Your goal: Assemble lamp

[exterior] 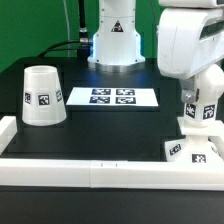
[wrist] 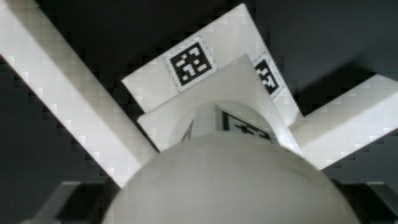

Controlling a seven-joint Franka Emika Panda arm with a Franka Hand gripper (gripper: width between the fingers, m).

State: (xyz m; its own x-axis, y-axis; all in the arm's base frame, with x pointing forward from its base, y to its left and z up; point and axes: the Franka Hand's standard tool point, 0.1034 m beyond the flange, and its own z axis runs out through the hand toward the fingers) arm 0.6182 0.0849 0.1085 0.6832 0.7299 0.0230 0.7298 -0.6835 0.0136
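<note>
My gripper point(exterior: 198, 100) is shut on the rounded white bulb point(exterior: 197, 114) at the exterior view's right. It holds the bulb upright right over the blocky square base point(exterior: 181, 151), which stands by the front rail; I cannot tell if they touch. In the wrist view the bulb point(wrist: 222, 170) fills the foreground between my dark fingers point(wrist: 68, 205), with the tagged base point(wrist: 199, 68) beyond it. The cup-like shade point(exterior: 44, 96) stands mouth down on the black table at the exterior view's left, far from my gripper.
The marker board point(exterior: 110, 97) lies flat at the table's middle back. The long white border rail point(exterior: 90, 176) runs along the front edge and turns up both sides; it also shows in the wrist view point(wrist: 63, 95). The arm's base point(exterior: 113, 40) stands behind.
</note>
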